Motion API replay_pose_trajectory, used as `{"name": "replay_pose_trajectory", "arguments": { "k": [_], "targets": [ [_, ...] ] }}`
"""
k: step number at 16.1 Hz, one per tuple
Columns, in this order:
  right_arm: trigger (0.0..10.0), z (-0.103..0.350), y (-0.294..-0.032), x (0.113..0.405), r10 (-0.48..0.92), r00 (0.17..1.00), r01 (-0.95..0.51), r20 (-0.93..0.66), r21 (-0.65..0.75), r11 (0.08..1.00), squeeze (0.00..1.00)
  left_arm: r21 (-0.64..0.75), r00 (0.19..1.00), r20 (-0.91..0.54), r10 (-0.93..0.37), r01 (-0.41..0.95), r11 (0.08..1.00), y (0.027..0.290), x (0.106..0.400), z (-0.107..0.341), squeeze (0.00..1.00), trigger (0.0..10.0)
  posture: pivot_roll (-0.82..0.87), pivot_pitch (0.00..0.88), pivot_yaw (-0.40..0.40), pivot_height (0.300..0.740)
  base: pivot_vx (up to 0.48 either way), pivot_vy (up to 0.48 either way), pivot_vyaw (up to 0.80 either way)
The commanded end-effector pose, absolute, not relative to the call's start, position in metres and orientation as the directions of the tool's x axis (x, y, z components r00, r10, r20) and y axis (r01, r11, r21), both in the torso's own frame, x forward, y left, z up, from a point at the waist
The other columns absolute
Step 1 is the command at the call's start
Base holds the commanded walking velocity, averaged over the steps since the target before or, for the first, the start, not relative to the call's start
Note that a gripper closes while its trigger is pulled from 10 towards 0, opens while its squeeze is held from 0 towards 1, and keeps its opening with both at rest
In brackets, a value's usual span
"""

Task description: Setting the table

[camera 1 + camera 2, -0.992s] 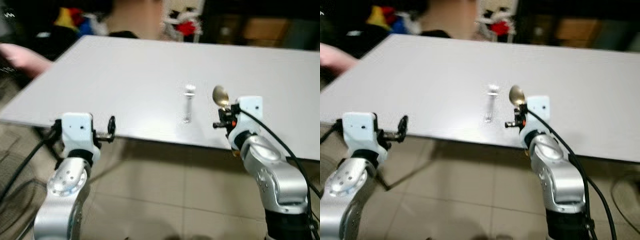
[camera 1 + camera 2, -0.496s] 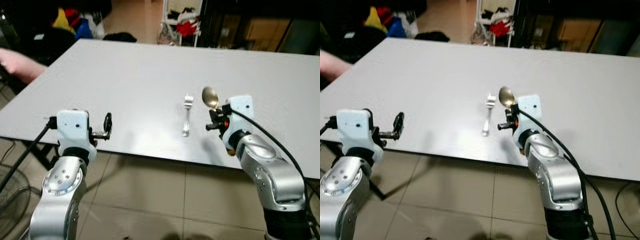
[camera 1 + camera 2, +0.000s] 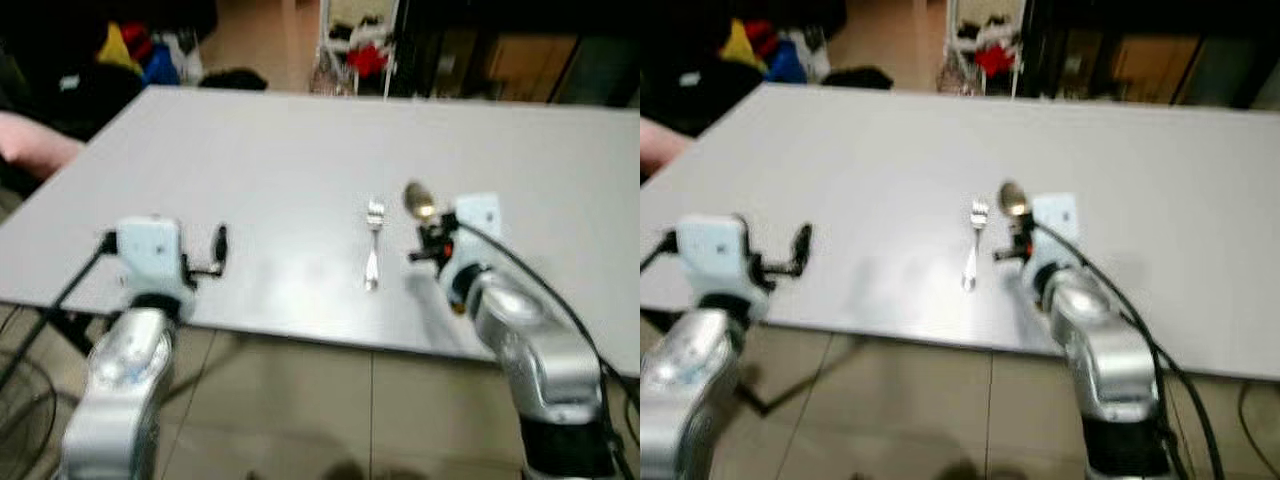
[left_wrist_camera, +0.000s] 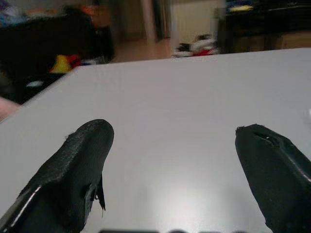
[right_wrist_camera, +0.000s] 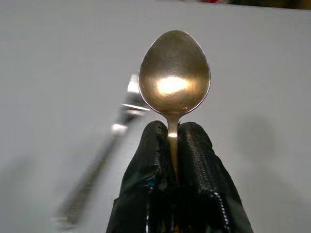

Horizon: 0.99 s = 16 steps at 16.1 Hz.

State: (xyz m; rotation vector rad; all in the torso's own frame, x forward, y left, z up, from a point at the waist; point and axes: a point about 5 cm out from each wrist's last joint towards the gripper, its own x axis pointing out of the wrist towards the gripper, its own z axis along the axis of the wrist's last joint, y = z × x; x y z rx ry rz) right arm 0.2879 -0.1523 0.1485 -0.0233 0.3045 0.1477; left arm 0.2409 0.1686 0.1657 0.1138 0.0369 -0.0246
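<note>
A spoon (image 5: 174, 77) stands upright with its bowl above the black fingertips (image 5: 194, 145) of the right gripper (image 3: 432, 238), which are clamped on its handle. The bowl faces the wrist camera and catches a bright spot of light. The gripper holds the spoon just above the near part of a wide, pale grey surface (image 3: 300, 140).

A fork (image 3: 373, 242) lies flat on the surface just to the left of the right gripper, close beside the spoon but apart from it. Its prongs point away from the robot and its handle points back toward the near edge. In the right wrist view the fork (image 5: 104, 150) appears blurred, lying beyond and to one side of the held spoon.

The left gripper (image 3: 217, 250) hovers over the near edge of the surface, well apart from the fork and the right gripper. Its two black fingers (image 4: 77, 165) are spread wide apart with nothing between them, and the bare grey surface shows through the gap.

Both silver arms reach forward from the bottom of the head views. A black cable (image 3: 530, 280) loops along the right arm. Beneath the near edge of the surface is a tiled floor (image 3: 300, 410). A person's arm (image 3: 35, 140) rests at the far left edge of the surface. Beyond the far edge, the room is dark, with blurred red and yellow shapes that cannot be made out.
</note>
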Motion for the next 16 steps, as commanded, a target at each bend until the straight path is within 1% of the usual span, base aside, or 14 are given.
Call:
{"name": "replay_pose_trajectory", "arguments": {
  "k": [1, 7, 11, 14, 16],
  "targets": [
    [10.0, 0.153, -0.151, 0.292, 0.123, 0.947, -0.134, -0.297, -0.015, 0.991, 0.00, 0.126, 0.999, -0.032, -0.030, 0.034, 0.991, 0.169, 0.243, 0.167, 0.00, 10.0, -0.15, 0.042, 0.046, 0.740, 0.270, 0.000, 0.00],
    [10.0, 0.154, -0.150, 0.299, 0.122, 0.946, -0.134, -0.299, -0.019, 0.991, 0.00, 0.129, 0.998, -0.028, -0.054, 0.058, 0.990, 0.166, 0.250, 0.168, 0.00, 10.0, -0.15, 0.032, 0.048, 0.740, 0.269, 0.000, 0.00],
    [10.0, 0.151, -0.151, 0.301, 0.108, 0.932, -0.116, -0.346, -0.004, 0.993, 0.00, 0.124, 0.997, -0.028, -0.068, 0.071, 0.990, 0.162, 0.251, 0.167, 0.00, 10.0, -0.15, 0.027, 0.040, 0.740, 0.263, 0.000, 0.00],
    [10.0, 0.147, -0.156, 0.309, 0.075, 0.914, -0.114, -0.399, -0.074, 0.991, 0.00, 0.168, 0.969, -0.072, -0.236, 0.246, 0.955, 0.145, 0.254, 0.166, 0.00, 10.0, -0.15, 0.031, 0.011, 0.740, 0.000, 0.000, 0.00],
    [10.0, 0.145, -0.163, 0.316, 0.034, 0.902, -0.065, -0.431, -0.058, 0.996, 0.00, 0.188, 0.938, -0.083, -0.336, 0.346, 0.919, 0.136, 0.254, 0.165, 0.00, 10.0, -0.15, 0.041, 0.000, 0.740, 0.000, 0.000, 0.00]
  ]
}}
